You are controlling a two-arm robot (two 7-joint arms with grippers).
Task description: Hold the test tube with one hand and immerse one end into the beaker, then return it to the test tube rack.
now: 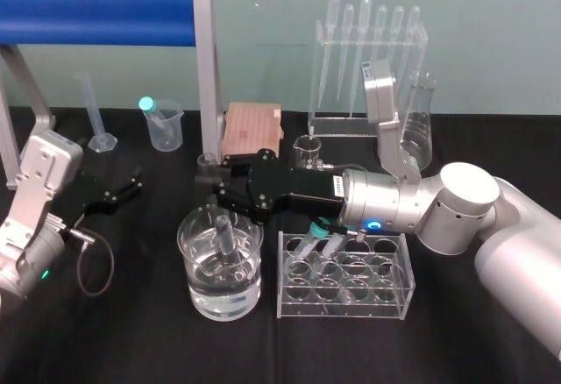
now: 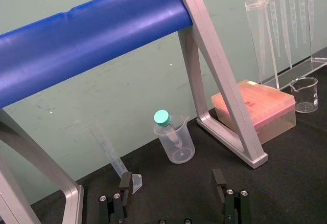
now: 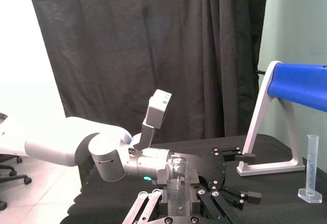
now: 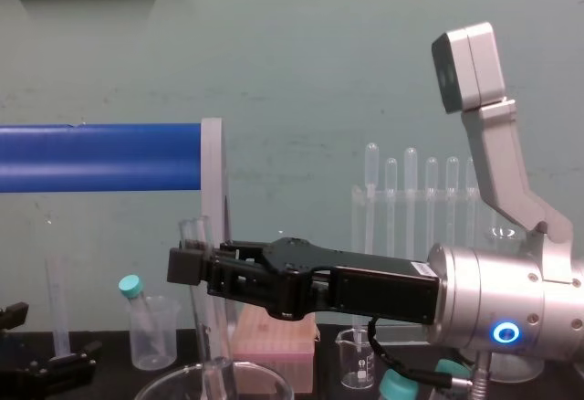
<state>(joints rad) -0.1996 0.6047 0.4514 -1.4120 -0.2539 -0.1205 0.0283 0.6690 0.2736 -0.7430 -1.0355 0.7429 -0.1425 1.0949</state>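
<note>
Test tube (image 1: 224, 233), long, clear, colourless glass, pinched near its mouth by right fingers (image 4: 181, 265), closed on it; long axis near upright, slightly tilted, lower end down inside large clear wide-rimmed glass beaker (image 1: 197, 292); clear plastic test tube rack (image 1: 386, 289) just beside beaker, toward the right arm, the nearer one; left fingers (image 2: 125, 182) spread, empty, well apart over the black surface (image 1: 131, 331); one bare tube, one wide beaker, one rack.

one test tube (image 1: 224, 235), three beakers (image 1: 200, 272) (image 1: 166, 130) (image 1: 308, 150), two racks (image 1: 346, 302) (image 1: 351, 126)
</note>
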